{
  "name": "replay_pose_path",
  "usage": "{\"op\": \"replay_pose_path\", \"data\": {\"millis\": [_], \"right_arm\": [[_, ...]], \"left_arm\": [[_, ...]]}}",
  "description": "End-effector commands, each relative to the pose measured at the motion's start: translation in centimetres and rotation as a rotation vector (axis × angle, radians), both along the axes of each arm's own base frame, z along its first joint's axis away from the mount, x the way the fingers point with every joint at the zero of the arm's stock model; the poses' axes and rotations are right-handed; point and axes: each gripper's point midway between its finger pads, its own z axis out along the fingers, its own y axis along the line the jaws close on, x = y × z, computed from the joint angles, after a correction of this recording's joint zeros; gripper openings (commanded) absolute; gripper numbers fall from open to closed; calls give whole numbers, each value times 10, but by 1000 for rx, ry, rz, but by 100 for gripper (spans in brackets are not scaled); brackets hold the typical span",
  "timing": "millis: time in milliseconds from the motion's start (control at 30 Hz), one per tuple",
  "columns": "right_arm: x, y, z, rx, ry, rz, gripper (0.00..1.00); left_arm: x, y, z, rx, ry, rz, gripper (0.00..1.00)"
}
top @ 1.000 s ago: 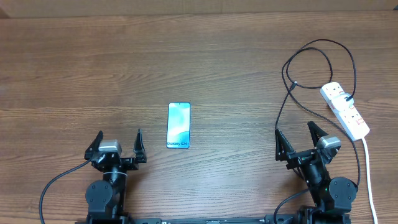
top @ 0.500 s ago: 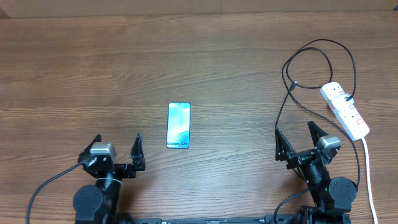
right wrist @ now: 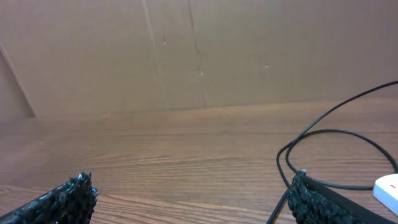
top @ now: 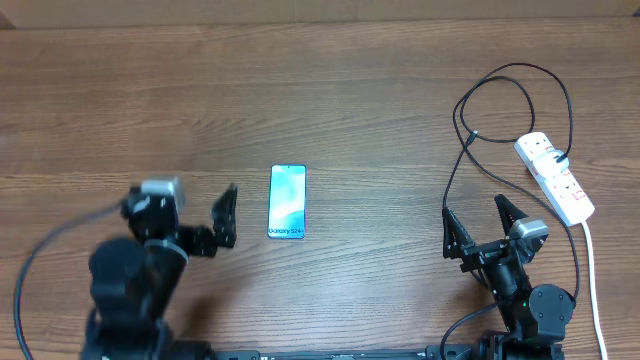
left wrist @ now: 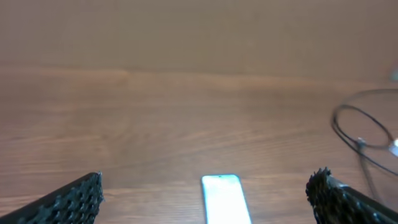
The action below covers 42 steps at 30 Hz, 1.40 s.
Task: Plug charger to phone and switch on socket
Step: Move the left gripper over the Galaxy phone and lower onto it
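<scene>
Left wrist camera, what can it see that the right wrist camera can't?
Only the left wrist view shows the phone, lying flat. Both wrist views show a corner of the white socket and a brown wall behind. Both show the wooden table, the charger looping in black, and open fingers: the left gripper in one, the right gripper in the other.

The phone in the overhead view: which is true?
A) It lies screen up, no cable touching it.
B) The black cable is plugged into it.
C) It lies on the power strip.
A: the phone shows its screen, and the charger loops far away beside the socket.
</scene>
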Motion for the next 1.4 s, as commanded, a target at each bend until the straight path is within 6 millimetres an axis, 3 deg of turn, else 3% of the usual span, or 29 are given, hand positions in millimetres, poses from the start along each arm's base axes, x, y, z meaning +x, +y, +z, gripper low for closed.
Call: {"op": "replay_pose_path", "data": {"millis": [0,167,300,500,667,867,1033,1133,1233,1367], "right_arm": [[1,-3,-3,-7,-2,-14,100],[1,-3,-3,-7,-1,-14,100],[1,-3,-3,-7,-2,-14,100],[1,-3,-3,-7,-2,-14,100],[1,-3,-3,-7,-1,-14,100],[1,-3,-3,-7,-2,-14,100],[1,-3,-3,-7,-2,-14,100],[1,-3,-3,-7,-1,-14,100],[1,-3,-3,-7,-2,-14,100],[1,-3,-3,-7,-2,-14,100]], "left_arm": [[15,-15,30,-32,32,-91,100],[35,-26,46,-39,200,-123,100],[49,-46,52,-23,331,-180,100],[69,-92,36,94,443,-248,100],[73,-137,-3,174,537,-339,100],[84,-156,-59,222,685,-368,100],[95,-155,-105,266,800,-327,100],[102,-140,-132,262,888,-150,100],[98,-126,-155,263,977,-7,100],[89,-123,-179,283,1071,18,100]]}}
